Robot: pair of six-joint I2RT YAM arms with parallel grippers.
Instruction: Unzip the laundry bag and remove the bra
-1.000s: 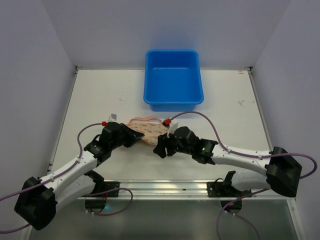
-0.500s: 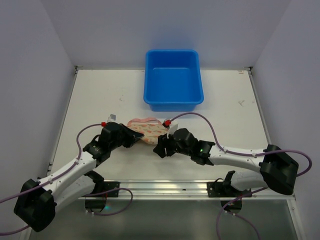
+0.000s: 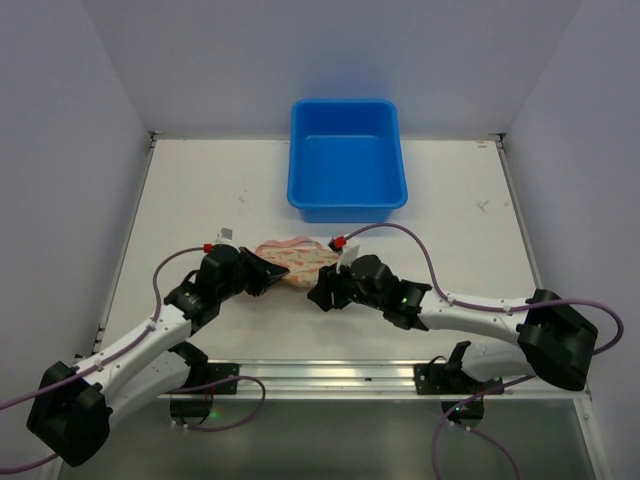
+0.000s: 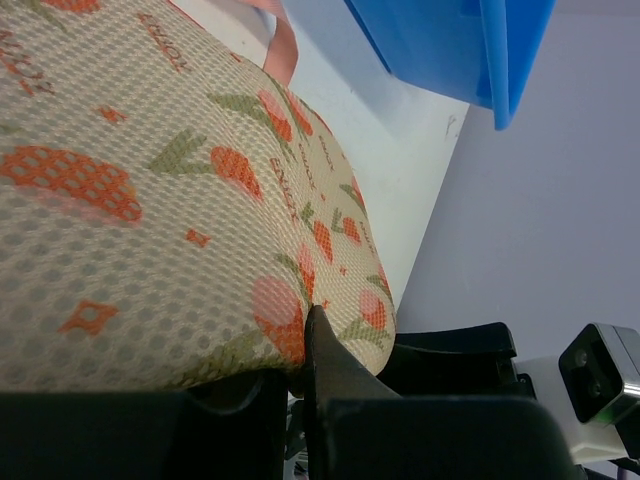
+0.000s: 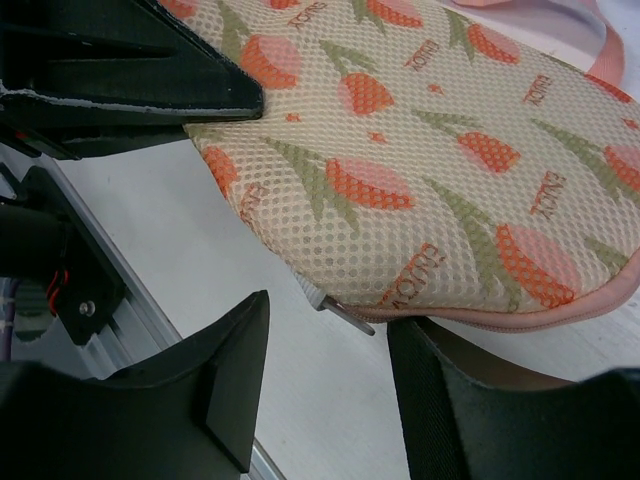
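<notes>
The laundry bag (image 3: 296, 257), cream mesh with an orange-pink print and pink zip edging, is held up above the table between my two grippers. My left gripper (image 3: 272, 273) is shut on the bag's near-left edge; in the left wrist view the fabric (image 4: 170, 200) is pinched between the fingers (image 4: 335, 375). My right gripper (image 3: 318, 292) is open at the bag's near-right end. In the right wrist view the small metal zip pull (image 5: 342, 312) sticks out from the bag (image 5: 420, 160) between the fingers (image 5: 220, 370), untouched. The zip looks closed. The bra is hidden.
A blue plastic tub (image 3: 346, 160) stands empty behind the bag and shows in the left wrist view (image 4: 450, 40). The left gripper's black body (image 5: 120, 60) is close to my right gripper. A metal rail (image 3: 320, 375) runs along the near edge.
The right gripper has barely moved. The bag sits a little flatter. The left gripper keeps its hold.
</notes>
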